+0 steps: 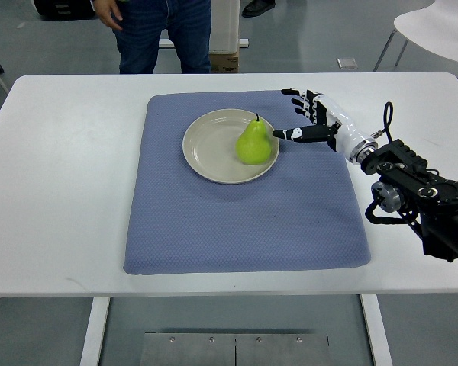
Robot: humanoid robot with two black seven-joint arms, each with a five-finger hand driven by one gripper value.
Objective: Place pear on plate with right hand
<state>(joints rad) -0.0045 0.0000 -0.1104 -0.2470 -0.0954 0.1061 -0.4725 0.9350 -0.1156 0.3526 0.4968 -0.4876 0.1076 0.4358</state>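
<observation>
the right hand (309,120) has its black-tipped fingers (288,134) spread apart, gripping nothing; one fingertip points at the green pear with a dark stem (253,143), just beside it, and whether they touch cannot be told. the pear stands upright to the left of the fingers, on the right part of the round cream plate (208,149), close to its rim. the plate rests on a blue-grey textured mat (244,213) on the white worktop (61,191). judging from this, the placing looks done. the risk now: a fingertip brushing the pear could tip it, and it might roll off the rim. a person in jeans (164,34) stands beyond the worktop.
</observation>
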